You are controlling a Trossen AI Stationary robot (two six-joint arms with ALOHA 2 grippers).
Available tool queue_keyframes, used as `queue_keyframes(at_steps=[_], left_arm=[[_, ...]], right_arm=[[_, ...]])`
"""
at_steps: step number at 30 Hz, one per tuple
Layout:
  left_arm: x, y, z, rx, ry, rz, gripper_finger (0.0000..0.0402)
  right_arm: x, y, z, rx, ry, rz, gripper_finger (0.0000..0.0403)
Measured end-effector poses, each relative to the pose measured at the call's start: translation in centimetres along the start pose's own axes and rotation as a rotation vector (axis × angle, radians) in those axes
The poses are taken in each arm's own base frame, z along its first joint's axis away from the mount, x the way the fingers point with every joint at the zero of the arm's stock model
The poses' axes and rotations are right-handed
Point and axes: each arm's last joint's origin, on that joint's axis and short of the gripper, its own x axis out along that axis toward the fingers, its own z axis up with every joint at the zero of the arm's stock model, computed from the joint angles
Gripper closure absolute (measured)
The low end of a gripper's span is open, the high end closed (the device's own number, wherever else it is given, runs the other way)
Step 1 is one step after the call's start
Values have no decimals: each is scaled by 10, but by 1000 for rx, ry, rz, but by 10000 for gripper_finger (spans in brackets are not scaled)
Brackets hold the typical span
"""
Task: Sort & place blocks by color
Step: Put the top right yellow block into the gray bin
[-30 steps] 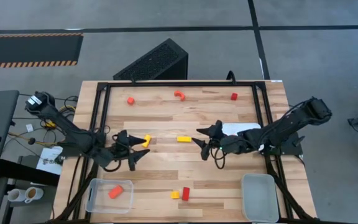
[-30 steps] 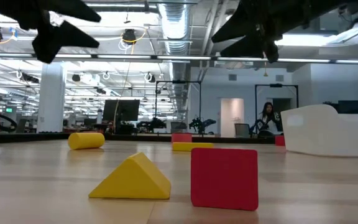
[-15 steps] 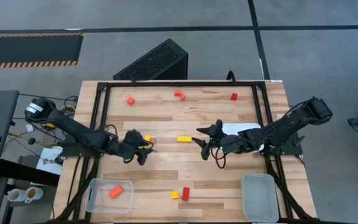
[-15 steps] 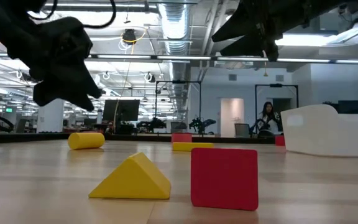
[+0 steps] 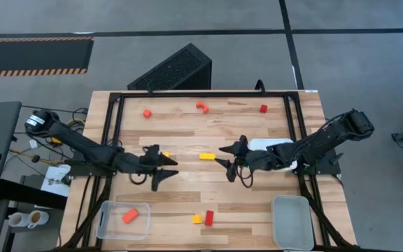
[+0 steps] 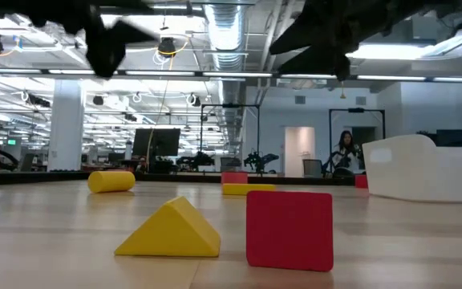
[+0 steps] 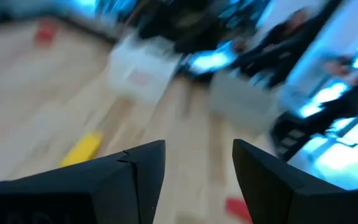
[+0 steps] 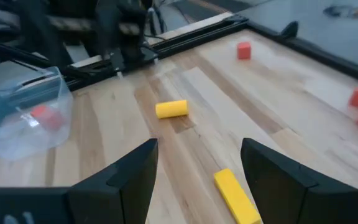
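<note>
Small blocks lie scattered on the wooden table. A yellow cylinder point(image 5: 165, 153) point(image 8: 171, 109) lies beside my left gripper point(image 5: 164, 172) point(image 7: 197, 149), which hovers open above the table just near of it. A yellow bar point(image 5: 207, 156) point(image 8: 236, 196) lies between the two grippers. My right gripper point(image 5: 220, 156) point(image 8: 197, 149) hangs open just right of that bar. A yellow wedge point(image 6: 171, 230) and a red block point(image 6: 289, 228) sit near the front edge. Two red cubes point(image 5: 147, 113) point(image 5: 264, 108) and an orange arch point(image 5: 202, 107) rest near the far edge.
A clear tray point(image 5: 110, 222) at the near left corner holds one orange-red block point(image 5: 130, 215). A grey tray point(image 5: 291, 220) sits at the near right. A white tray point(image 5: 261, 145) lies under the right arm. A black frame point(image 5: 201, 93) borders the table.
My left gripper dipped down toward the yellow cylinder, then rose again and shifted a little toward the table's right, closing partway. The cylinder stayed where it lay on the table.
</note>
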Motion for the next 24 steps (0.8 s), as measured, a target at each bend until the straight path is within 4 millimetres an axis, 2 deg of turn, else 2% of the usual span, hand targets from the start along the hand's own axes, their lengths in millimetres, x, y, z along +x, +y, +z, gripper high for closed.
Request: queue_keyframes(at_steps=[5,10,15,24], left_arm=[[-19,-11,17,67,-125,-57,233],[-25,-18,14,71,-122,-75,233],[-29,-27,6,58,-92,-99,233],[-38,-37,-1,72,-93,-91,233]], right_arm=[[17,-14,11,-50,94,-25,148],[47,-24,8,-159,198,14,148],[84,-26,-10,-217,340,23,148],[130,-39,-42,-373,624,-57,148]])
